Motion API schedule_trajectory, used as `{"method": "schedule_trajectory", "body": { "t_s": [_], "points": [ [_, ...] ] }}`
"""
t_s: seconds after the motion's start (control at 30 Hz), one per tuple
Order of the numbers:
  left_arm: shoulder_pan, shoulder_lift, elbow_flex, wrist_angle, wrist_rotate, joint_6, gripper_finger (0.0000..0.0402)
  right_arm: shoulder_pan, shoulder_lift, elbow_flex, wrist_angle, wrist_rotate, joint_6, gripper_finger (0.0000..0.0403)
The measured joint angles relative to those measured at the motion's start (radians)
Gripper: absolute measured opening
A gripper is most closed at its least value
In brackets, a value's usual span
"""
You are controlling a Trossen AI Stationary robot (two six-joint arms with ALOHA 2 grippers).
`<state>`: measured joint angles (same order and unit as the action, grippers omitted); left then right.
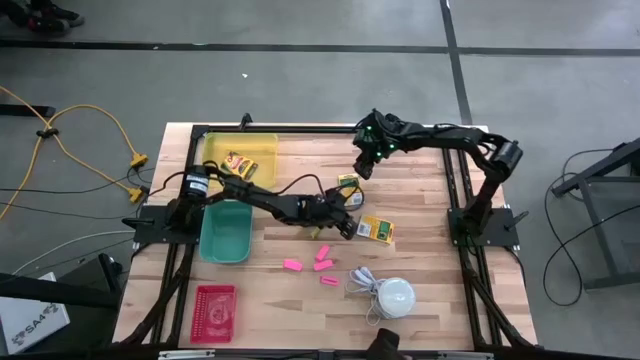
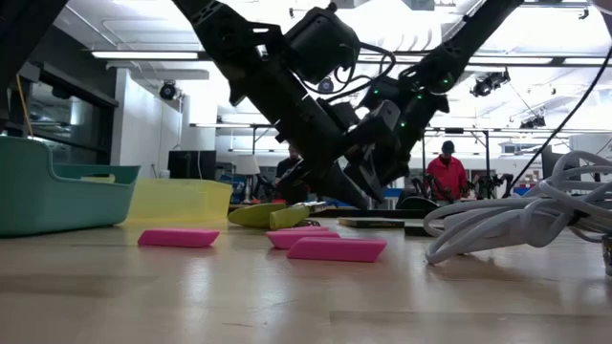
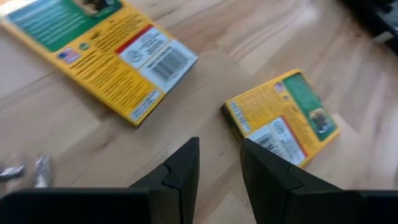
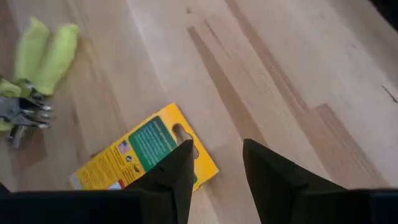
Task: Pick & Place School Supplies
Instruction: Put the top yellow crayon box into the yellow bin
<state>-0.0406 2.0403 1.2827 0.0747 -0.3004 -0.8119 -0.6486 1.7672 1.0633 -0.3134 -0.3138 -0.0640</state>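
Two flat yellow-and-green boxes lie on the table: one [image 1: 348,185] below my right gripper [image 1: 362,170], the other [image 1: 377,229] just right of my left gripper [image 1: 347,227]. A third box [image 1: 240,162] lies in the yellow bin. Both gripper gaps are open with nothing between the fingers. In the left wrist view both table boxes [image 3: 99,50] [image 3: 283,118] lie ahead of the fingers. The right wrist view shows a box [image 4: 143,155] partly behind one finger and the lime-handled tool [image 4: 46,46] beyond. Several pink erasers [image 1: 322,265] lie nearer the front.
A yellow bin [image 1: 262,145] stands at the back left, a teal bin [image 1: 226,232] at the left, a red basket [image 1: 213,312] at the front left. A white dome with a coiled cord [image 1: 393,297] sits at the front right.
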Motion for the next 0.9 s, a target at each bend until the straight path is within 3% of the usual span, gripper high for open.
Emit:
{"method": "schedule_trajectory", "body": {
  "t_s": [0.37,0.9],
  "points": [
    [-0.032,0.000,0.000,-0.013,-0.028,-0.011,0.0112,0.064,0.058,0.072,-0.087,0.105,-0.135,0.0129],
    [-0.048,0.000,0.000,-0.012,0.002,-0.027,0.0112,0.073,0.113,0.073,-0.073,0.128,-0.178,0.0129]
  ]
}}
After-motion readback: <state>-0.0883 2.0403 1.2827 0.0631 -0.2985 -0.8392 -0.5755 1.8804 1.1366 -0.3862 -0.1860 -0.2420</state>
